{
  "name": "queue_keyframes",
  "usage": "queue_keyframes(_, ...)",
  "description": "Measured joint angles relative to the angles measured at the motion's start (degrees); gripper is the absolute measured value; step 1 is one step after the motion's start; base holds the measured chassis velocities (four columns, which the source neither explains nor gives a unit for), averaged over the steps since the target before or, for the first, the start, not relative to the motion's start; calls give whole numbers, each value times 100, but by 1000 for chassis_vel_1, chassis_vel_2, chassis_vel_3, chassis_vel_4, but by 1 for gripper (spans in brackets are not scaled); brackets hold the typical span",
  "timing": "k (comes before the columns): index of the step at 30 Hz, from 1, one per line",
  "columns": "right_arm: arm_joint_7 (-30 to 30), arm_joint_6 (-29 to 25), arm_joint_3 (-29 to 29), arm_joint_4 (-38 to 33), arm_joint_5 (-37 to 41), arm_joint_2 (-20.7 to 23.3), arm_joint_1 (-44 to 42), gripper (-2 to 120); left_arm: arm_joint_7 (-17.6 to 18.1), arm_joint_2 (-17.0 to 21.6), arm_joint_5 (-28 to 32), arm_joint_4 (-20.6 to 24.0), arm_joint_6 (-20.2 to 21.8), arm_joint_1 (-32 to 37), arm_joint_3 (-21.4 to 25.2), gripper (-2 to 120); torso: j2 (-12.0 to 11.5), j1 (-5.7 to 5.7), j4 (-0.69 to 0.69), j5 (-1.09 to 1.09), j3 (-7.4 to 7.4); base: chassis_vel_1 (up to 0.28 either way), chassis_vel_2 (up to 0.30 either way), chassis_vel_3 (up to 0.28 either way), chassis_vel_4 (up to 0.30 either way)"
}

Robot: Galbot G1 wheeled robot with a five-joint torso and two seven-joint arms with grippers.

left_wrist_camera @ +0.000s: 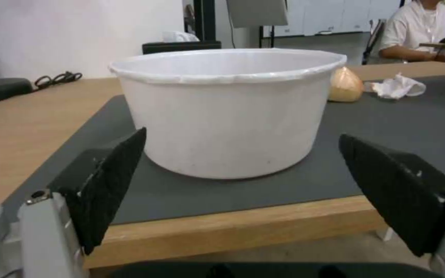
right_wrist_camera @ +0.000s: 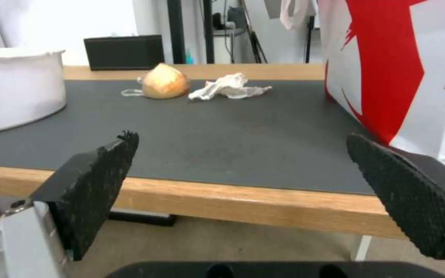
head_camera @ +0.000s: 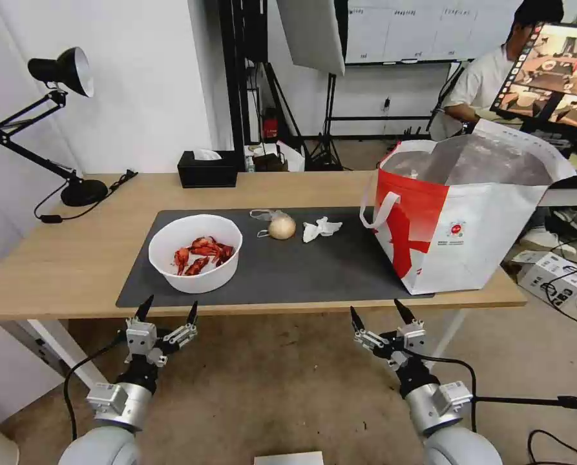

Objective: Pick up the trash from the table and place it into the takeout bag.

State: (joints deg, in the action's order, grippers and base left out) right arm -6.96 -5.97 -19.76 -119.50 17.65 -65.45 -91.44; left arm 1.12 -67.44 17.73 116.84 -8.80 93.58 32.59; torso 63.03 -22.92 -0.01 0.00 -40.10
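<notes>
White bowl (head_camera: 196, 253) sits upright on the grey mat (head_camera: 288, 271), left of the takeout bag (head_camera: 459, 219); bagged ball (head_camera: 281, 227) and tissue (head_camera: 320, 228) lie between. Head view alone reveals crayfish shells (head_camera: 203, 252). Left gripper (head_camera: 167, 314) and right gripper (head_camera: 382, 316) hover spread, off the mat's near edge.

The counter (head_camera: 75, 258) is seen as light, smooth wood under a matt grey mat (head_camera: 288, 271). The bowl (head_camera: 195, 253) looks like smooth white plastic, the tissue (head_camera: 320, 228) crumpled paper. The bag (head_camera: 459, 213) is lined with silver foil; both pincers' pads (right_wrist_camera: 94, 185) are rough black.
</notes>
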Motion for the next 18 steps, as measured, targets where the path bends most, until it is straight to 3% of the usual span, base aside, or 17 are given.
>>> queue_keyframes(18,-3,23,24,75,4,12,67,100,-6,34,36,-62,19,-70,-49,100,-1,0,0,0,0,0,0,0,0)
